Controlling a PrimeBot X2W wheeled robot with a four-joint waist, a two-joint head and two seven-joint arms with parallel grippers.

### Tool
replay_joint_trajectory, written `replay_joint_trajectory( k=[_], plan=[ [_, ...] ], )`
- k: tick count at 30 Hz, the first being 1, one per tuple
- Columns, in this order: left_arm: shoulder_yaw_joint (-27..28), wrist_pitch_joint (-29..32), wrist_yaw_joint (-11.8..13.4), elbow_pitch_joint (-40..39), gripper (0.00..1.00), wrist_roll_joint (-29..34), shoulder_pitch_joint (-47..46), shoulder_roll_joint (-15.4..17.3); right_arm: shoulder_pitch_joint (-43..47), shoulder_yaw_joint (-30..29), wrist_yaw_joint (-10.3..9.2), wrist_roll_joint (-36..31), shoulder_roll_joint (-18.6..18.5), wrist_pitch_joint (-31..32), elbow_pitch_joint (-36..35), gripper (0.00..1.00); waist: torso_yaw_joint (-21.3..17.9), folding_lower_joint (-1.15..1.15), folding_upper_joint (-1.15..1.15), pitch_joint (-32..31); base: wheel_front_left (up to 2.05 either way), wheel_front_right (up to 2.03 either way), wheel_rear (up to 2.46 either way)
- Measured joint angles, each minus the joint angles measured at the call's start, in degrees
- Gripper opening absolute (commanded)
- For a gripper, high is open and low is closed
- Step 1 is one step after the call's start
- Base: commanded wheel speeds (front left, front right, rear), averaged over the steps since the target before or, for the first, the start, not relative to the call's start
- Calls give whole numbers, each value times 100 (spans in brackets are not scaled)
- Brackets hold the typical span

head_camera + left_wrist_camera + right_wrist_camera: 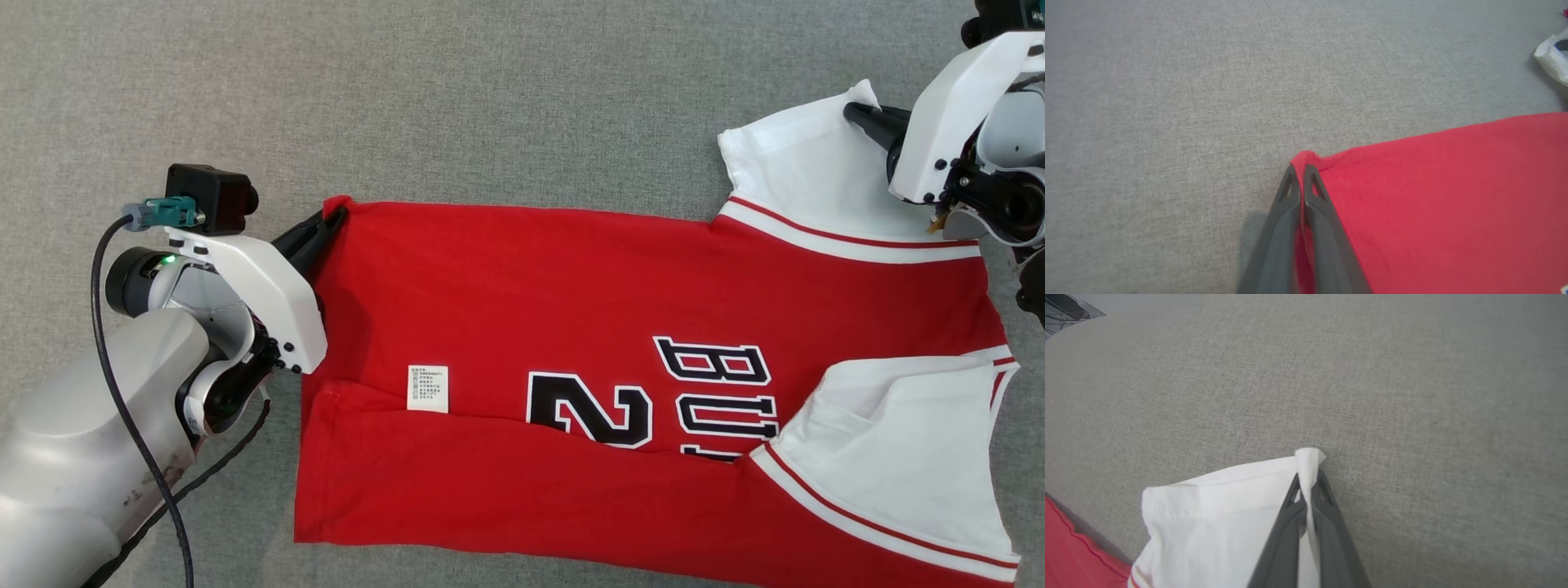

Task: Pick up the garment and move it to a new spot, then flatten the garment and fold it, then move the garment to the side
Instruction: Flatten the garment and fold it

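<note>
We are pinching the garment at both far corners; it is lying stretched out across the grey cloth surface, hem toward our left and shoulders toward our right; our left gripper is clamping its two dark fingers tight on the far hem corner, with only a thin fold of red cloth showing between them; our right gripper is doing the same on the tip of the far white sleeve, a pinched tuft of white fabric sticking out beyond the fingertips in the right wrist view; we are holding these two points, we judge, because they are marking the ends of the far long edge, so lifting them together should be carrying that whole side over in one straight line; the near side is already lying folded inward, its edge covering the lower part of the black number and lettering, with the care label showing beside the fold; so we are reckoning the folding is partly under way and the move aside not yet made; both arms are going to need an even rise, since the slim hold on the sleeve tip is looking liable to slip
</note>
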Motion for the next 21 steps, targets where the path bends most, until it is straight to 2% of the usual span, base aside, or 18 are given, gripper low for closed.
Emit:
replay_joint_trajectory(
  k=[10,15,21],
  plan=[
    [46,-282,-53,30,0,45,29,42,-13,301,0,308,-60,-591,-21,0,-70,0,0,-242,0,0,0],
    [-3,-220,-71,45,0,14,182,153,84,456,1,586,-121,-769,-120,0,-162,0,0,-421,0,0,0],
    [-24,-188,-69,22,0,-52,376,312,377,638,0,944,-346,-951,-376,0,-288,0,0,-636,0,0,0]
  ],
)
